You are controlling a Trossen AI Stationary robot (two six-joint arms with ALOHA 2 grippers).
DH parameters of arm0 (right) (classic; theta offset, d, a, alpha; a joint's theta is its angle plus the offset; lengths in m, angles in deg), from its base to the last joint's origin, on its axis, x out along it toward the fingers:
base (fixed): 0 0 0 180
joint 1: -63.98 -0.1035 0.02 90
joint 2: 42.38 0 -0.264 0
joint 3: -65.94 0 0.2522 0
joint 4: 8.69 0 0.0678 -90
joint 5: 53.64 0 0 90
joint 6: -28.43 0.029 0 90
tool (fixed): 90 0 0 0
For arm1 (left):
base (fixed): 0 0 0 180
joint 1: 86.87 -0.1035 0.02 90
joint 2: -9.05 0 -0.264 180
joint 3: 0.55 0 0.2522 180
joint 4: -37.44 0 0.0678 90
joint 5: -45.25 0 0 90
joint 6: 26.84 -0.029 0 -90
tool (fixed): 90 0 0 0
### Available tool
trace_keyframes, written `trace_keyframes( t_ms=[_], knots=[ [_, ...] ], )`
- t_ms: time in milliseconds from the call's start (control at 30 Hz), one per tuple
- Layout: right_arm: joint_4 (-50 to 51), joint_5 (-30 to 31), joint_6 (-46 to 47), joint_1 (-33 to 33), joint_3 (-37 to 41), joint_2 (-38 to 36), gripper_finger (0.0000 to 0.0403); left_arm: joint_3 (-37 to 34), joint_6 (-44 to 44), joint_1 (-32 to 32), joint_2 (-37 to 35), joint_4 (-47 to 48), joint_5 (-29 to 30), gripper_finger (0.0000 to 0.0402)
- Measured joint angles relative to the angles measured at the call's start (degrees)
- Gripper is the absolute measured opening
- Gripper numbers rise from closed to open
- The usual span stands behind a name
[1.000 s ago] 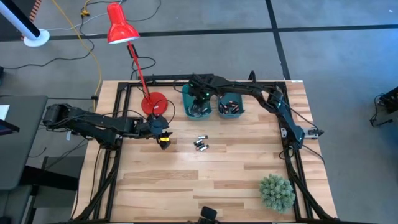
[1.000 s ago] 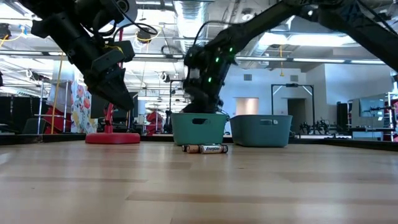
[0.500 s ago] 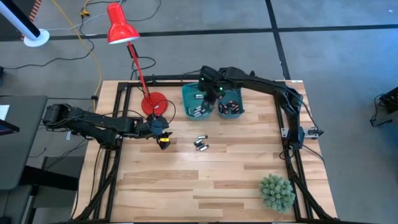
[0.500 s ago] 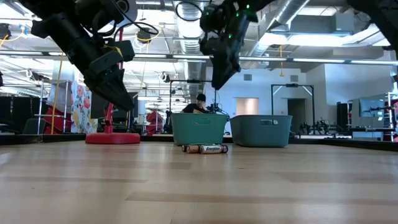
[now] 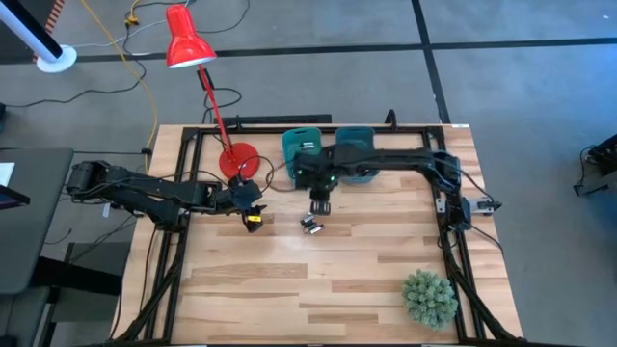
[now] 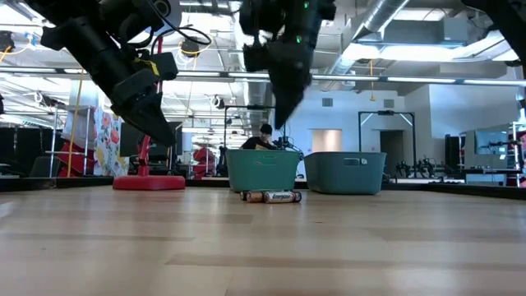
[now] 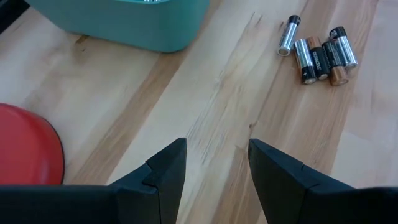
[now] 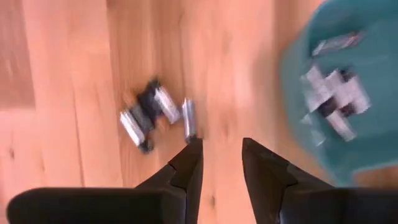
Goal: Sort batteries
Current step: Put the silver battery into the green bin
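- Handling the small cylindrical batteries (image 7: 318,53), silver and black-copper cells with metal ends, calls for care; they look rigid, light, smooth and round, so likely to roll or slip.
- Location: a tight cluster lies loose on the light wooden table (image 5: 366,270), toward its far edge, near the two rectangular teal plastic bins (image 5: 307,142); one slim cell lies just beside the rest.
- Right gripper (image 8: 216,148): above the cluster; fingers apart, gap narrow, nothing between them.
- Left gripper (image 7: 214,152): near the left edge beside the red lamp base (image 7: 28,146); fingers spread, empty.
- Recommended hold: mid-barrel, across the width.
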Motion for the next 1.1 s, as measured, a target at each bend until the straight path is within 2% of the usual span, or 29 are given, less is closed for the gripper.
trace_keyframes(
  t_ms=[200, 433, 1100],
  knots=[
    [0.8, 0.1, 0.1, -1.0, 3.2, 6.1, 0.0118, 0.0, 0.2, 0.0, 0.0, 0.6, -0.4, 0.0169],
    [-0.2, 0.1, -1.4, -0.5, 3.3, 10.4, 0.0117, -0.1, 1.9, 0.0, 0.0, 1.6, -0.6, 0.0169],
    [-4.7, -3.7, -2.7, -3.4, 3.2, 11.7, 0.0117, -0.1, 2.9, 0.1, 0.0, 2.5, -0.7, 0.0169]
  ],
)
